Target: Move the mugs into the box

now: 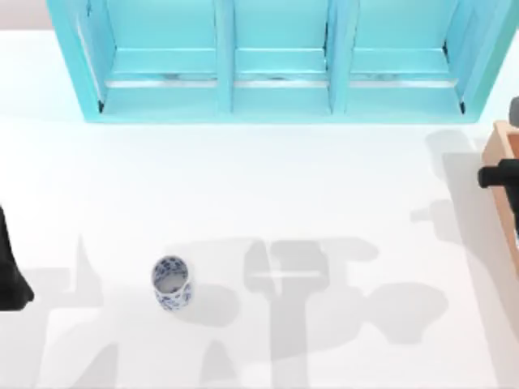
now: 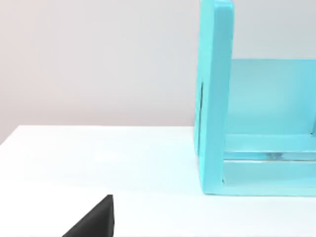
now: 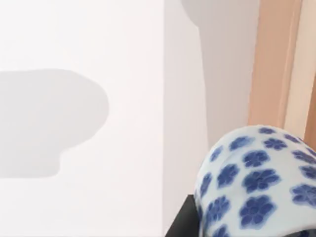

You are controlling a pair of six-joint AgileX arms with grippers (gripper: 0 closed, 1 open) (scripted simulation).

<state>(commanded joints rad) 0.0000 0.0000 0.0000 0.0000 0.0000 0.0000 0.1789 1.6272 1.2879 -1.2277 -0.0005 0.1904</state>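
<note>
Right claw sits at the tabletop's right edge, over the box, apparently gripping a mug; the fingers are hidden, so closure cannot be confirmed. Its long axis appears tilted. The second mug stands upright, mouth up, left of centre, nearer the parked left arm, whose claw state is unknown.

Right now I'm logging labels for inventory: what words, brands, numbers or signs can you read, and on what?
None: no text can be read on anything.
Mug on the table: blue flower pattern only.
Mug by the right gripper: flowers only.
Turquoise shelf: plain.
Box: plain.
</note>
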